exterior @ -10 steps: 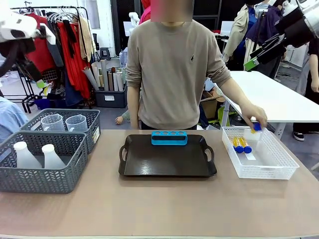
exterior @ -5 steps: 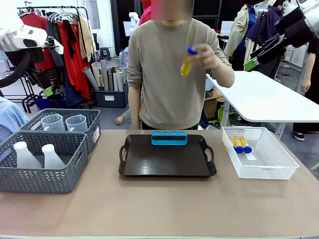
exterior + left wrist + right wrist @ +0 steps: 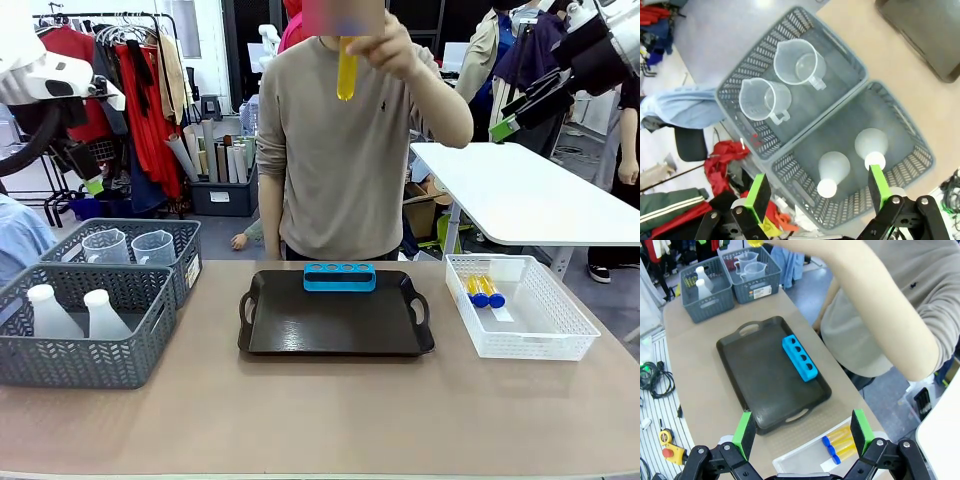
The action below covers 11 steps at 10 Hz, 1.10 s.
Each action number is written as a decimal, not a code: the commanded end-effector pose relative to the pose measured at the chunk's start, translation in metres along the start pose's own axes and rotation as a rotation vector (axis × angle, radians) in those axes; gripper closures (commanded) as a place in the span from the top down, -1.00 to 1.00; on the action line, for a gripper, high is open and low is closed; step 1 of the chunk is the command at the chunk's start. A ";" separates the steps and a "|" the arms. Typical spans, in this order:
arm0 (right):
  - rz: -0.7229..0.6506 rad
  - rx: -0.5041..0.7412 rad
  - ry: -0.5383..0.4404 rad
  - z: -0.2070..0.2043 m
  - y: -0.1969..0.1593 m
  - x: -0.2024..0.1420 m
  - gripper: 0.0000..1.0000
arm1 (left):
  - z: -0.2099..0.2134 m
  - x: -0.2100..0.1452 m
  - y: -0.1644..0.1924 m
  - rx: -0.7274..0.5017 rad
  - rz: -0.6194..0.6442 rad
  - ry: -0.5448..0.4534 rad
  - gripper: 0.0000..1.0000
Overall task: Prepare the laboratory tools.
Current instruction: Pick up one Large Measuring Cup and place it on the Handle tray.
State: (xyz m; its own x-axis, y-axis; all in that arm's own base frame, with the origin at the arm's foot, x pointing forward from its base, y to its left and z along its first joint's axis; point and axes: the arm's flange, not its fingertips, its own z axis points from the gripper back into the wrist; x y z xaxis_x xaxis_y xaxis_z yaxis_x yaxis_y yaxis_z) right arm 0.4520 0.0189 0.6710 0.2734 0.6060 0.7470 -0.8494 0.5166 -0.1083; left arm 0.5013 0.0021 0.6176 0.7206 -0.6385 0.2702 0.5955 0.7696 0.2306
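High above the black tray [image 3: 330, 325] a yellow-filled tube [image 3: 347, 70] is held in the person's hand [image 3: 388, 45], left gripper [image 3: 817, 182] and right gripper [image 3: 802, 422] being spread empty, and the blue rack [image 3: 340, 276] at the tray's far edge could be tipped by a skewed insertion.

Front: held tube [image 3: 346, 72] has its top end buried in the person's hand [image 3: 388, 45], so the cap can't be seen. Flasks [image 3: 50, 310] and beakers [image 3: 105, 245] are hidden low down by the grey baskets' [image 3: 90, 360] walls. Right wrist: white basket [image 3: 800, 462] clipped by bottom edge; stored tubes [image 3: 840, 440] run behind a right claw [image 3: 802, 415] finger. Left wrist: tray [image 3: 935, 35] cut off at the frame corner.
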 end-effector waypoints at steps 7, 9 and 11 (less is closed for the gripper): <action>0.001 0.009 -0.011 0.000 0.000 0.000 1.00 | -0.150 -0.006 0.085 0.046 0.524 0.115 1.00; 0.001 0.009 -0.011 0.000 0.000 0.000 1.00 | -0.141 -0.007 0.084 -0.030 0.516 0.055 1.00; 0.001 0.009 -0.011 0.000 0.000 0.000 1.00 | -0.160 -0.016 0.087 0.024 0.498 0.136 1.00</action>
State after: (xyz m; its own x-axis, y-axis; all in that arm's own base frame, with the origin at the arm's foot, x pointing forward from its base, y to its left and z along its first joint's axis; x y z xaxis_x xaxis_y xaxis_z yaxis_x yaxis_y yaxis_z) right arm 0.4521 0.0187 0.6709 0.2740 0.6060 0.7467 -0.8490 0.5172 -0.1081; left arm 0.6015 0.0752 0.4875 0.9531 -0.1721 0.2489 0.1514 0.9834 0.1002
